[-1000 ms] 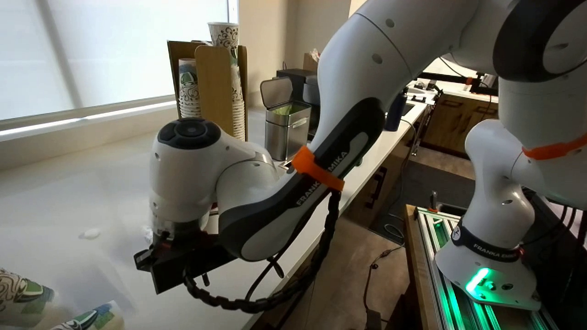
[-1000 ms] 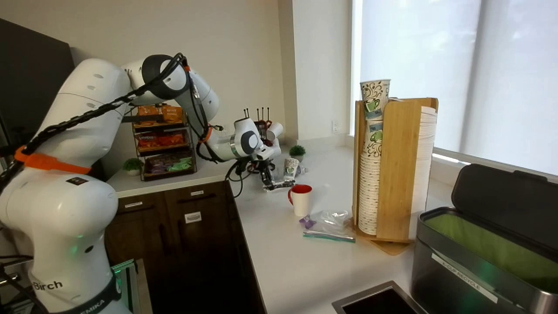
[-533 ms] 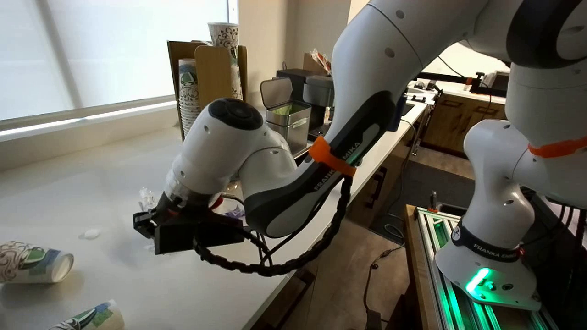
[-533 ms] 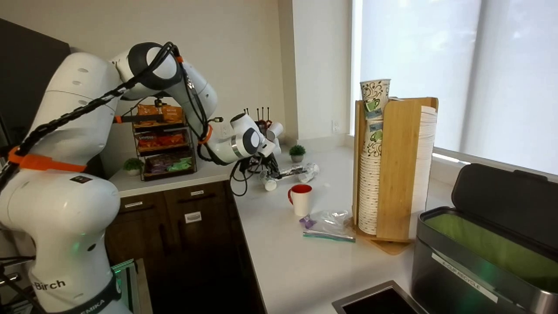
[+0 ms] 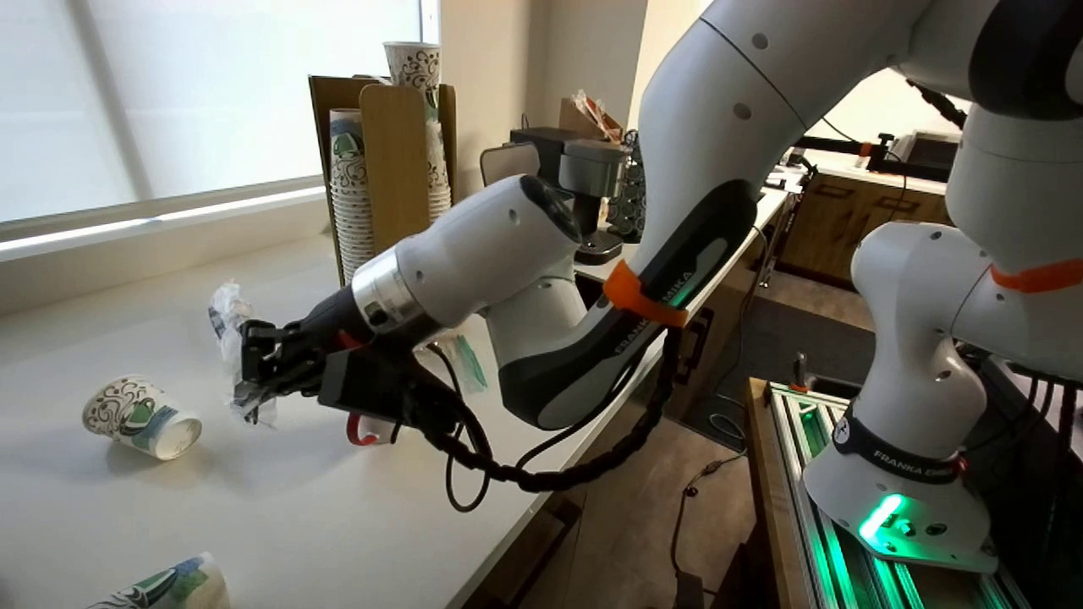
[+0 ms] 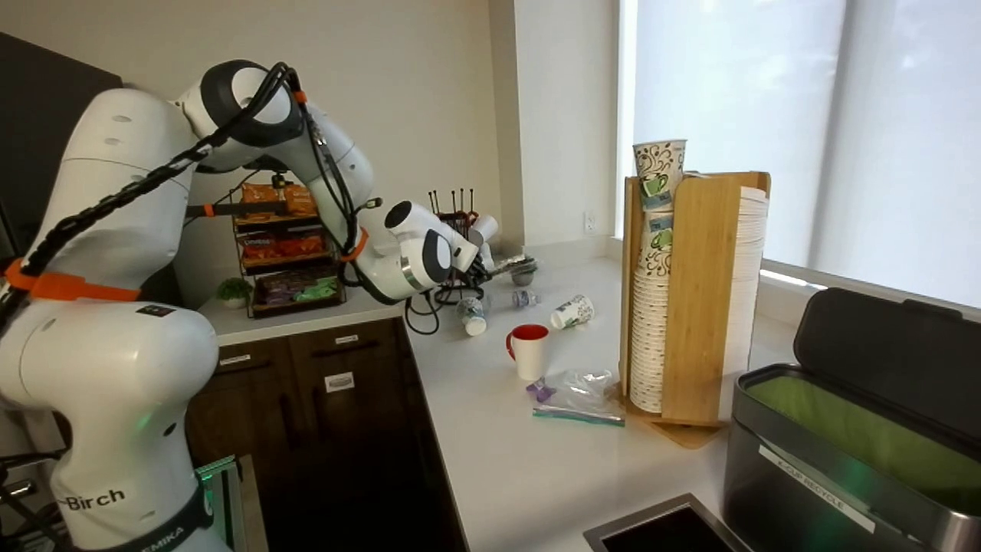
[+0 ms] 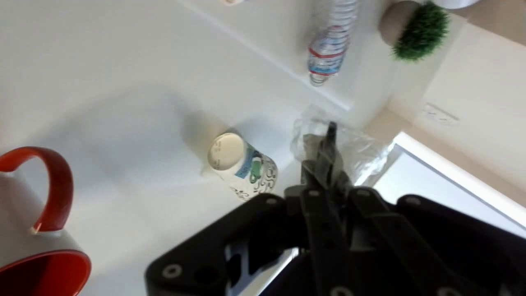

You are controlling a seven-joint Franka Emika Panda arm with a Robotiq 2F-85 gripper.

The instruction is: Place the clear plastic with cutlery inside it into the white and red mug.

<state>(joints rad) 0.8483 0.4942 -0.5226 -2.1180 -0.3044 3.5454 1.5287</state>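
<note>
While the gripper [image 7: 328,181] clamps bagged cutlery [image 7: 349,149], transport seems underway. Next, approach the red-lined mug [image 6: 530,358] nearer the counter's front edge [image 6: 454,460].

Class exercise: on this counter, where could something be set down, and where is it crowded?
The counter looks bare between the zip bag and the framed opening, along the edge on the robot's side. More bare room lies between the red and white mug and the tipped patterned cup. Crowded: the zip bag lies beside the cup rack, the mug close by.
</note>
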